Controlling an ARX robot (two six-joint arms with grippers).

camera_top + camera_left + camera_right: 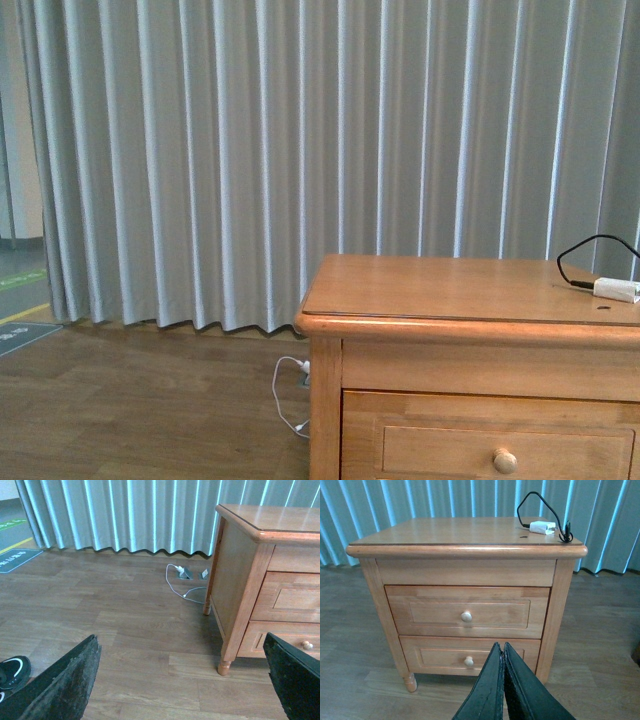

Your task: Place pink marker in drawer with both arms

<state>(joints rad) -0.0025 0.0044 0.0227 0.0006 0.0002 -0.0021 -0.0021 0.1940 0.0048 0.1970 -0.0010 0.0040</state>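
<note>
No pink marker to see in any view. Upper drawer (467,612) shut, round knob (466,616) in front. White adapter (542,527) on cabinet surface (455,531). Left gripper (182,680) spread wide over floor; right gripper (503,652) pressed closed, holding nothing.

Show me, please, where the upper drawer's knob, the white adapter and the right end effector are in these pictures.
Upper drawer knob (466,616): right wrist view, centre of the round knob.
White adapter (542,527): right wrist view, top face of its body.
Right end effector (502,647): right wrist view, where the closed fingertips meet.
</note>
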